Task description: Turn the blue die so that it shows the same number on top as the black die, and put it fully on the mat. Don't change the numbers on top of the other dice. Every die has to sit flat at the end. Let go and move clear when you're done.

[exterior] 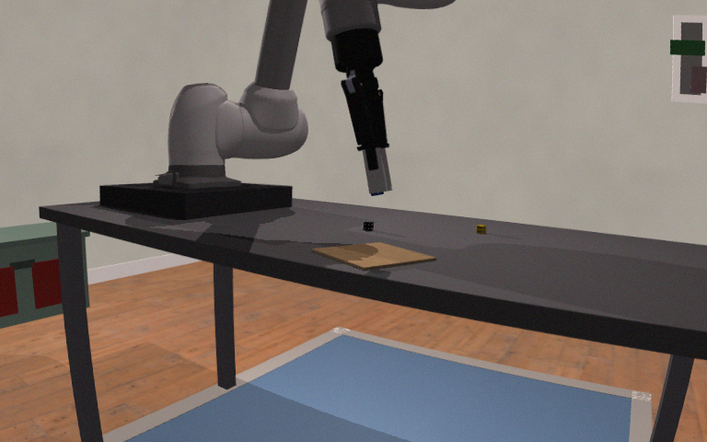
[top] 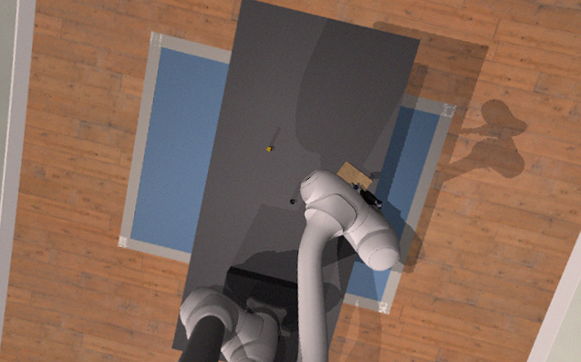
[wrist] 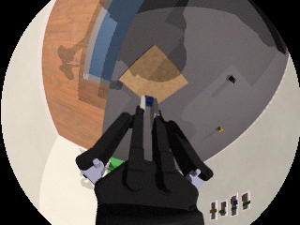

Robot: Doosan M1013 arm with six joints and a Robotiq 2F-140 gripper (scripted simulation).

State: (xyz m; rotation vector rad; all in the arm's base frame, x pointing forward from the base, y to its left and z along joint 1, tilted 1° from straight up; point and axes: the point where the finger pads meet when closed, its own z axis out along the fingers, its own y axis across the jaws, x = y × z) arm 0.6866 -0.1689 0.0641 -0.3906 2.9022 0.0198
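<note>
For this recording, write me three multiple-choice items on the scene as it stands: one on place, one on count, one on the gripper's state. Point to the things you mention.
1. Where is the mat [top: 352, 172] [exterior: 372, 254] [wrist: 155, 70]?
A. On the floor
B. On the black base block
C. On the table

2. How many dice rest on the table?
A. Two
B. Three
C. Four

3. What is the gripper [exterior: 378, 191] [wrist: 147, 102] doing?
A. Standing open over the yellow die
B. Holding the blue die in the air
C. Pressing on the black die

Key:
1: C, the exterior view shows it lying on the tabletop.
2: A, only the black die [top: 292, 201] [exterior: 368, 226] [wrist: 231, 79] and the yellow die [top: 269, 148] [exterior: 480, 228] [wrist: 220, 129] sit there.
3: B, the blue die [exterior: 376, 193] [wrist: 149, 100] shows between its fingertips, above the table.
</note>
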